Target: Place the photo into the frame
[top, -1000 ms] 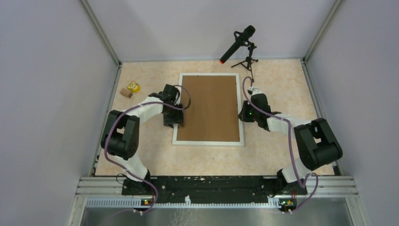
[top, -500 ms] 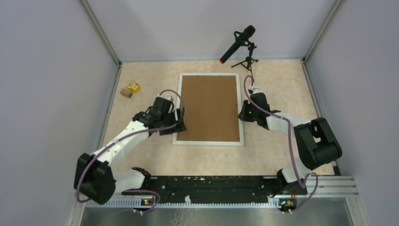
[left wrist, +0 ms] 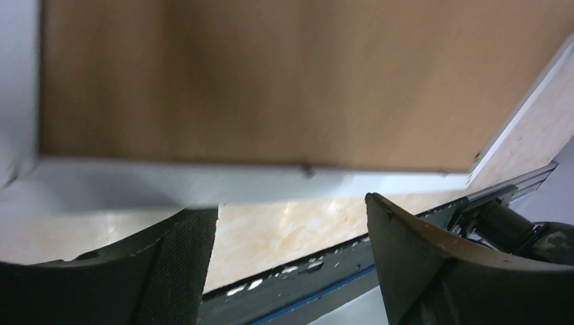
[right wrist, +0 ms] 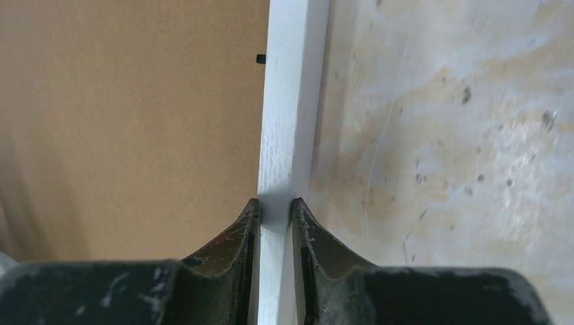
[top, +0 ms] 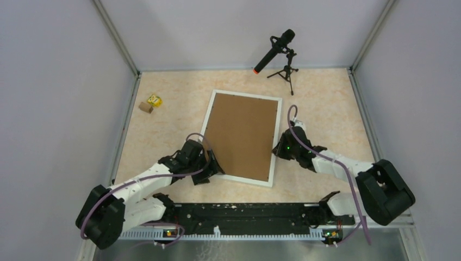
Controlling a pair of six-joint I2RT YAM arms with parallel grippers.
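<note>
**Left jaws let go; frame now lies askew**

The left gripper (left wrist: 291, 217) stands with its jaws wide apart, newly opened from a much narrower gap a second ago, and they hold nothing. The frame's (top: 247, 95) near rail lies just beyond its fingertips. The right gripper (right wrist: 276, 203) is closed on the frame's right rail, one finger on each side, as it was a second ago.

The frame lies back up on the table (top: 326, 109). It is no longer square to the arms: its far end leans right, and the whole frame sits nearer the bases than before. The brown board (top: 242, 136) fills its opening.

The photo is not in view, and I cannot tell whether it lies under the board. The right grip alone now steadies the frame. This looks like a repositioning step, which frees the left arm for its next reach.
</note>
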